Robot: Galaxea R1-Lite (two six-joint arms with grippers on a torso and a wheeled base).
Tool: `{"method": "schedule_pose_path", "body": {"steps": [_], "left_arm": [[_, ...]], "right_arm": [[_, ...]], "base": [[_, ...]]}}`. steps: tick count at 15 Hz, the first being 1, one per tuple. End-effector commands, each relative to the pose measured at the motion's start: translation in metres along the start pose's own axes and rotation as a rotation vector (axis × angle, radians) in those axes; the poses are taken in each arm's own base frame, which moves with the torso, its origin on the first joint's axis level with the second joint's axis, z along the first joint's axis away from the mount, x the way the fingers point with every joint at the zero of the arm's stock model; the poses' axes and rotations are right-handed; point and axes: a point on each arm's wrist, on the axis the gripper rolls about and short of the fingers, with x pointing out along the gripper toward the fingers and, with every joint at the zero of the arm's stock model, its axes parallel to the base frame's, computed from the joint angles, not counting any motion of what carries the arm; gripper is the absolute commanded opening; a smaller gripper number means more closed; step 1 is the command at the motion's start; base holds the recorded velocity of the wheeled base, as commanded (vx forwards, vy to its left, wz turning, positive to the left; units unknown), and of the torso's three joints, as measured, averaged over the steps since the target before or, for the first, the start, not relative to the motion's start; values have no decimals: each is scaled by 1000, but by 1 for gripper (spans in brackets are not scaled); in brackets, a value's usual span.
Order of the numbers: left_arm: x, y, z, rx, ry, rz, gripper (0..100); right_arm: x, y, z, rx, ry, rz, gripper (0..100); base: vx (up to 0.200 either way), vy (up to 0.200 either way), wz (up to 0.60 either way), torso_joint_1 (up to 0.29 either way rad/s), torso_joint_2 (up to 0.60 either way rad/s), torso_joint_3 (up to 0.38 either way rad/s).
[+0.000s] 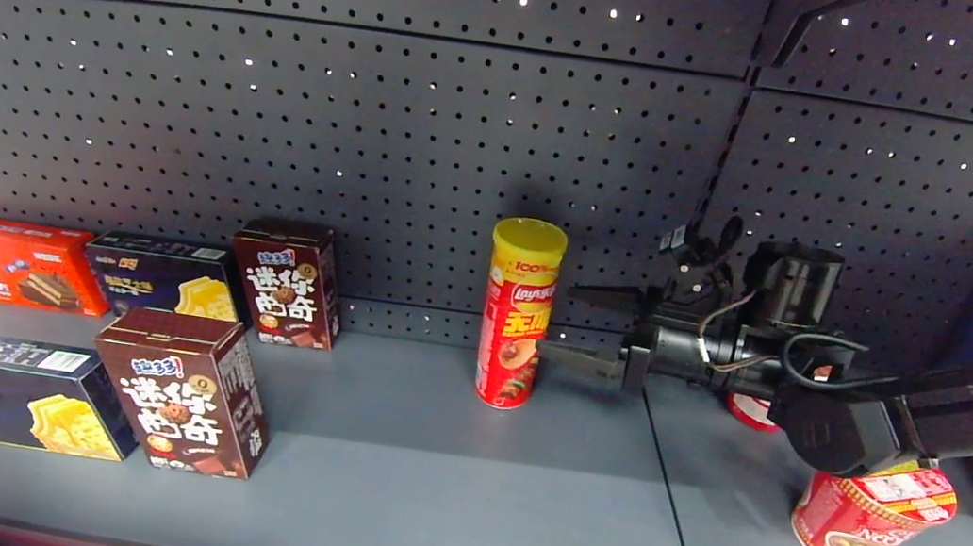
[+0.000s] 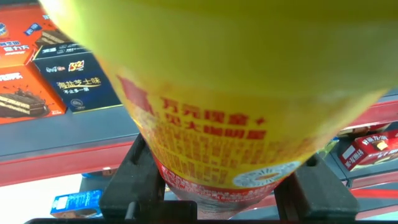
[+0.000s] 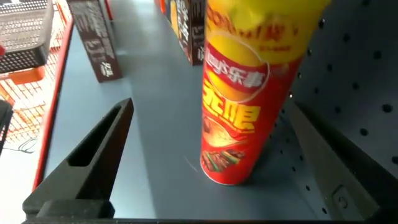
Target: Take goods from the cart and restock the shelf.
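On shelf (image 1: 418,492) near pegboard (image 1: 277,139), upright just off right gripper (image 1: 558,321) with fingers apart: can (image 1: 518,316), likely light, stiff, slick, tippy, so best pinched mid-body, gently, to avoid denting; left gripper (image 2: 224,186) clamped on second can (image 2: 236,74).

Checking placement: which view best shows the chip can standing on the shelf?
Head view: the chip can shows whole, upright on the shelf, lid to base, with the right gripper open beside it. Right wrist view crops its top. Left wrist view shows a different can, held in the left gripper.
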Motion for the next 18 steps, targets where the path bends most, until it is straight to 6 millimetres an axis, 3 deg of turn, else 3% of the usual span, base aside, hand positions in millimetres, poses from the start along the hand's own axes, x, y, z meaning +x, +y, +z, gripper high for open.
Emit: {"method": "schedule_pose_path", "body": {"steps": [1,8,18], "left_arm": [[-2,0,-1,-1,-13,5,0],[-2,0,-1,-2,-13,6,0],[-1,0,-3,-1,-6,11,0]], "right_arm": [[9,-8,-10,10,8,2,100],[33,-26,-28,26,-7,7,100],[61,-29,-50,57,-12,40,100]], "base": [[0,0,0,0,0,0],[0,0,0,0,0,0],[0,0,0,0,0,0]]}}
